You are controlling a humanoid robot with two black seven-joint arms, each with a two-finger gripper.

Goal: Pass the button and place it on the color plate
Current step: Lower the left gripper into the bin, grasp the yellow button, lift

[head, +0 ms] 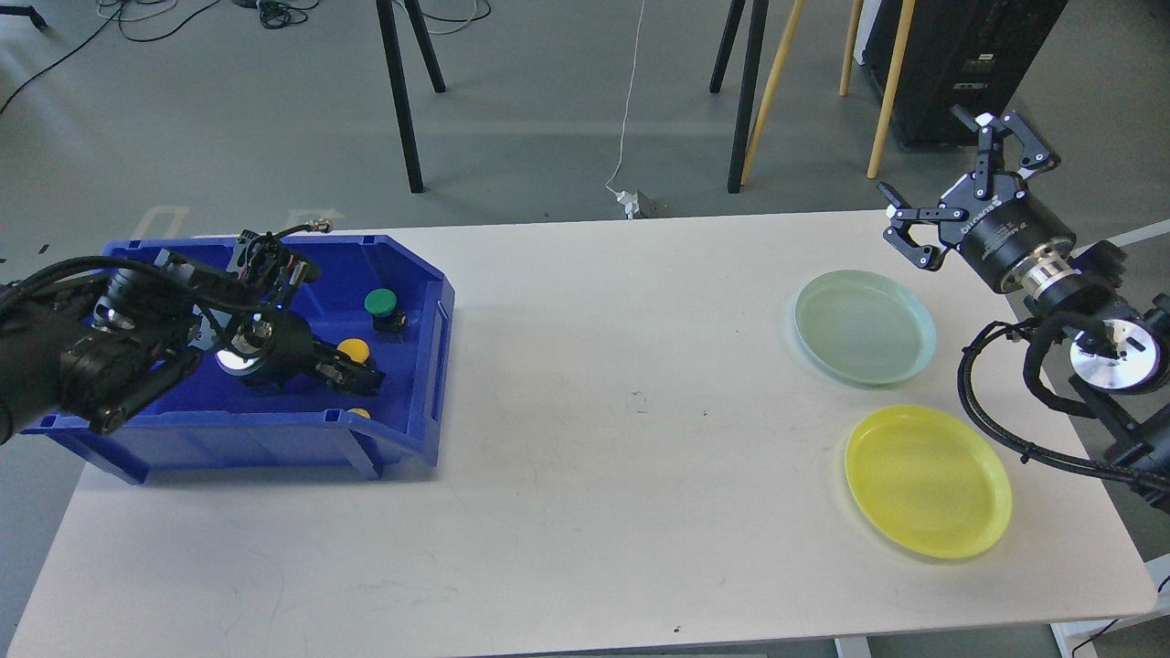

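A blue bin point(416, 274) stands at the table's left and holds the buttons. A green button point(380, 301) on a black base sits near its right wall. A yellow button point(354, 348) lies just below it, and another yellow one point(360, 413) peeks over the front wall. My left gripper point(352, 372) is down inside the bin, its dark fingers right at the nearer side of the yellow button; I cannot make out whether they grip it. My right gripper point(946, 178) is open and empty, held above the table's far right corner. A pale green plate point(864, 326) and a yellow plate point(928, 480) lie on the right.
The white table point(594, 457) has a wide bare stretch between bin and plates. Black and wooden stand legs point(745, 91) and cables are on the floor behind the table. My right arm's cable loop point(983, 402) hangs beside the yellow plate.
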